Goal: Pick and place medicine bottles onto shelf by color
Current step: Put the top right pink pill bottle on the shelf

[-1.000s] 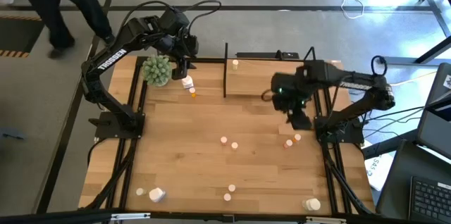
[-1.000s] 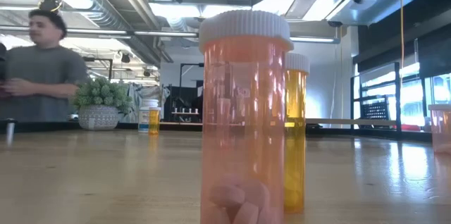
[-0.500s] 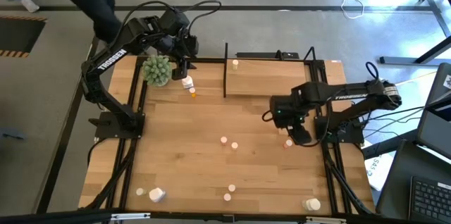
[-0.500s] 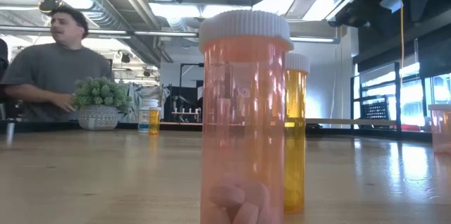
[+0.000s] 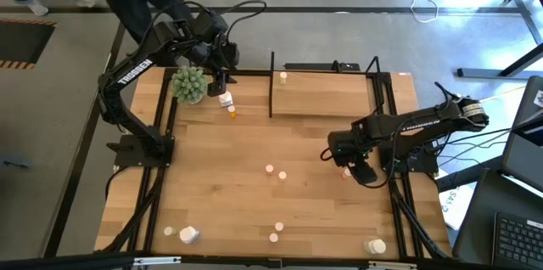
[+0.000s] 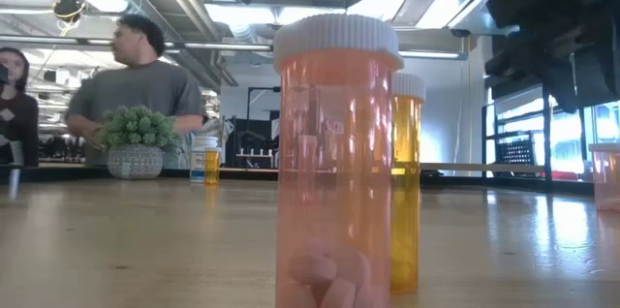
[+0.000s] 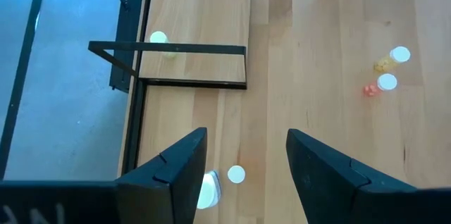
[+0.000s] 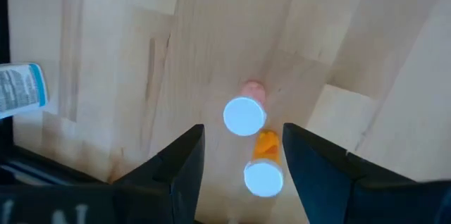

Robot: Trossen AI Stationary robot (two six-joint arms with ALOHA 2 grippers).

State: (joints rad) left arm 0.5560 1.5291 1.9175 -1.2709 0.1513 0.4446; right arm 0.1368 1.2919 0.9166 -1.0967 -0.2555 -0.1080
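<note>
Fingers of the right gripper (image 8: 243,164) stand wide apart and empty, looking straight down on two white-capped medicine bottles: a pinkish one (image 8: 244,115) centred in the gap and an orange one (image 8: 263,171) close to it, closer to the wrist. From above, the right gripper (image 5: 358,168) sits over that same pair (image 5: 346,171) near the right edge of the bench (image 5: 254,202). A second ago this arm was folded higher up, beside the shelf (image 5: 327,100); it has since stretched out and swung down toward the bench's right side, so the approach looks done and the next step is probably a descent and a close on one bottle. Because the two bottles stand close together, closing on the pinkish one risks catching or knocking over the orange one. The left gripper (image 7: 239,160) has not moved over that second; its fingers are open and hold nothing, hovering at the back left by the green plant ball (image 5: 189,84), with a white bottle (image 7: 206,189) and a small white cap (image 7: 236,175) below it. One pale bottle (image 5: 283,75) already stands on the shelf; others lie scattered mid-bench (image 5: 270,169) and along the front edge (image 5: 188,235). Two people (image 6: 136,85) stand beyond the bench's far side, and one has walked across behind it during that second. Most of the sorting remains to be done.
</note>
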